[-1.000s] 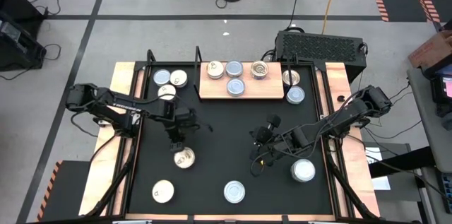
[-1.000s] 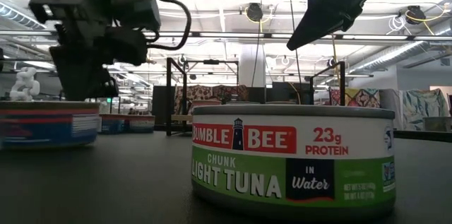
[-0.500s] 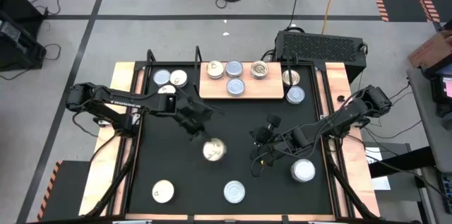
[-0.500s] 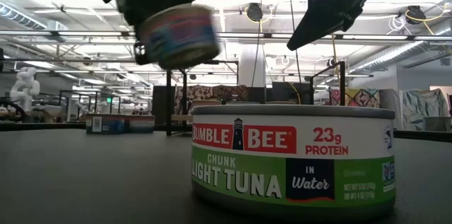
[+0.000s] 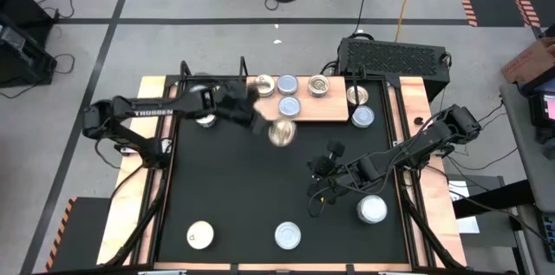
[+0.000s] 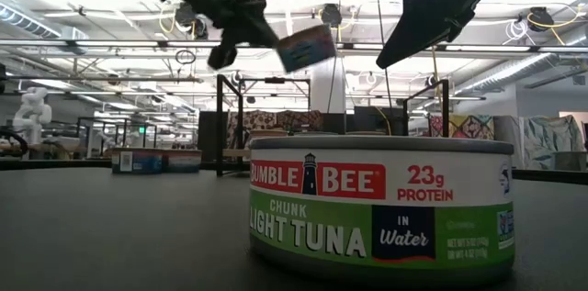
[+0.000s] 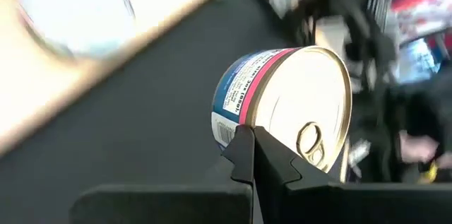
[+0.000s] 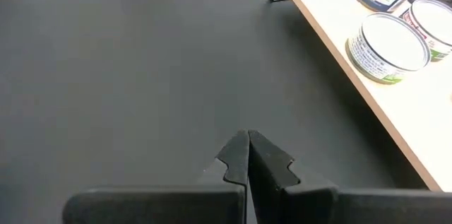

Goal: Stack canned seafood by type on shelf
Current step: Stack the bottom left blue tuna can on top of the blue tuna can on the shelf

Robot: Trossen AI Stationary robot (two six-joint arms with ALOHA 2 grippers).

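Left gripper (image 5: 260, 124): hanging above the tabletop just in front of the shelf's near edge, fingers (image 7: 247, 155) pressed onto the rim of a tuna can (image 5: 281, 133) and pinching it.
Held can: riding clear of the table, tilted, its goldish pull-tab lid and its blue, pink and white label both showing in the left wrist view.
Right gripper (image 5: 317, 169): waiting over the table's middle right, fingers pressed together with nothing between them.
Shelf (image 5: 334, 113): lying at the far middle of the black tabletop (image 5: 260, 197), bearing four cans; a cream-topped can (image 5: 264, 85), a silver can (image 5: 287, 84) and a goldish can (image 5: 319, 87) are sitting in the far row, and another silver can (image 5: 289, 106) is sitting nearer.
Loose cans: two sitting just right of the shelf, three standing along the near side of the table.
Near low camera: a Bumble Bee chunk light tuna can (image 6: 381, 209) standing upright.
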